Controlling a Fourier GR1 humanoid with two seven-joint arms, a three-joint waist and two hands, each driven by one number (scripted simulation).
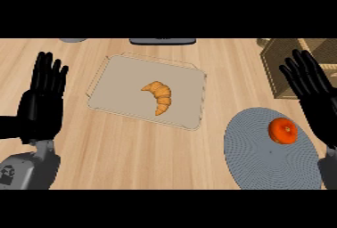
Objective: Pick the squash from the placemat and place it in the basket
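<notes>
Pale wood surface (132, 151) carries a grey round placemat (263, 156); on it, just inboard of the right robot hand (309, 84), sits the orange squash (283, 131). It looks small, stiff, smooth and likely light; a wrap around its rounded sides should suit. Both robot hands, the left robot hand (39, 102) too, stand flat, fingers straight, holding nothing; the basket (280, 58) lies beside the right fingertips.
</notes>
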